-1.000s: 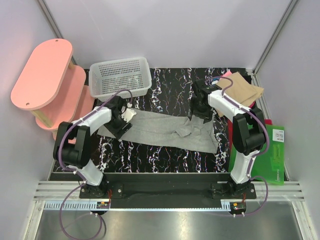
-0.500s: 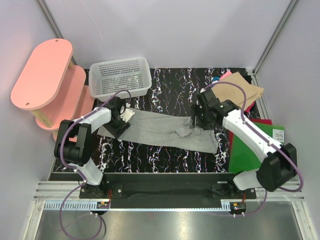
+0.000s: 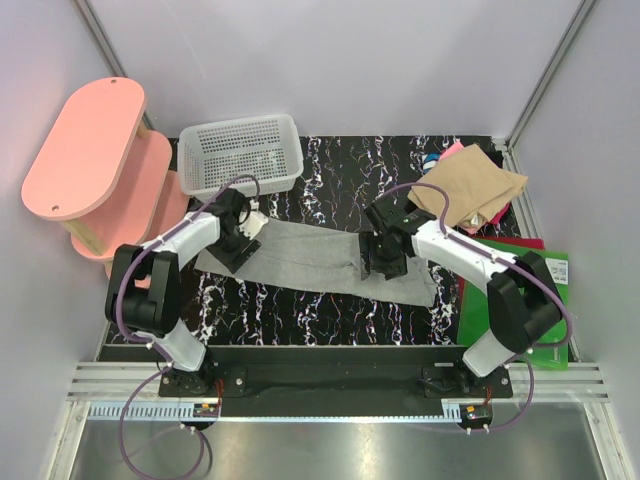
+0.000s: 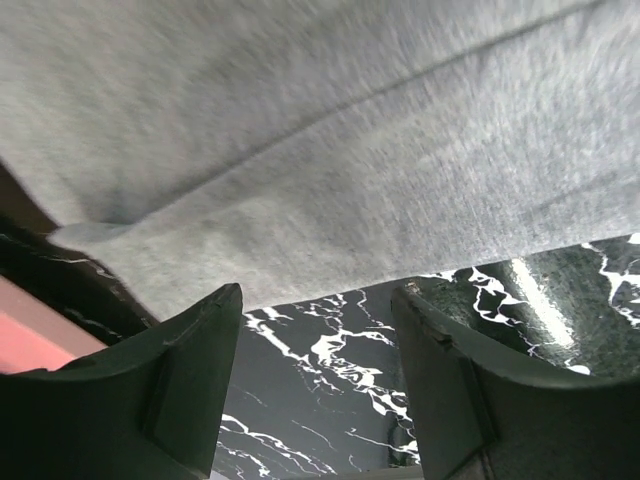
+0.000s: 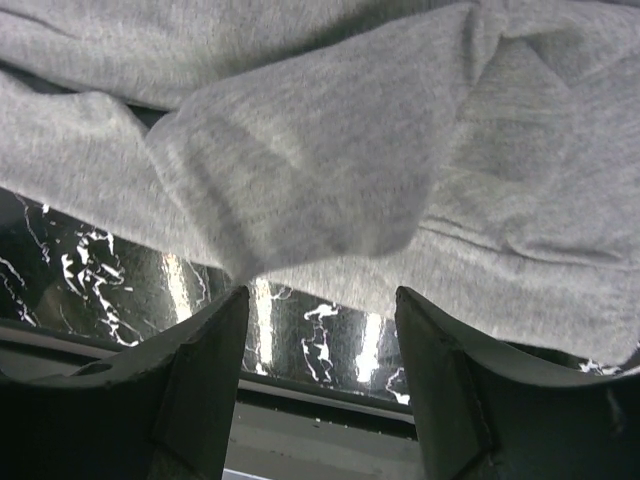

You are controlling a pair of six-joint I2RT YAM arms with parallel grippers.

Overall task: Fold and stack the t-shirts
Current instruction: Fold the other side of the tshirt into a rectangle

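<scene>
A light grey t-shirt (image 3: 310, 262) lies spread lengthwise on the black marble table, with bunched folds at its right end (image 5: 330, 170). My left gripper (image 3: 238, 246) sits low at the shirt's left end. It is open (image 4: 318, 300), with only marble between its fingers and the cloth edge (image 4: 300, 150) just ahead. My right gripper (image 3: 385, 262) hovers over the shirt's rumpled right part. It is open and empty (image 5: 320, 300), and a sleeve fold lies just beyond its fingertips. A tan folded t-shirt (image 3: 480, 180) rests at the back right, with pink (image 3: 455, 150) and blue cloth peeking out beside it.
A white mesh basket (image 3: 240, 155) stands at the back left, close behind my left arm. A pink three-tier shelf (image 3: 95, 160) is off the table's left side. A flat green board (image 3: 520, 300) lies along the right edge over red cloth.
My right arm has swung from near the tan shirt forward and left, onto the grey shirt's right part, its jaws narrowing slightly. The left arm has hardly moved.
</scene>
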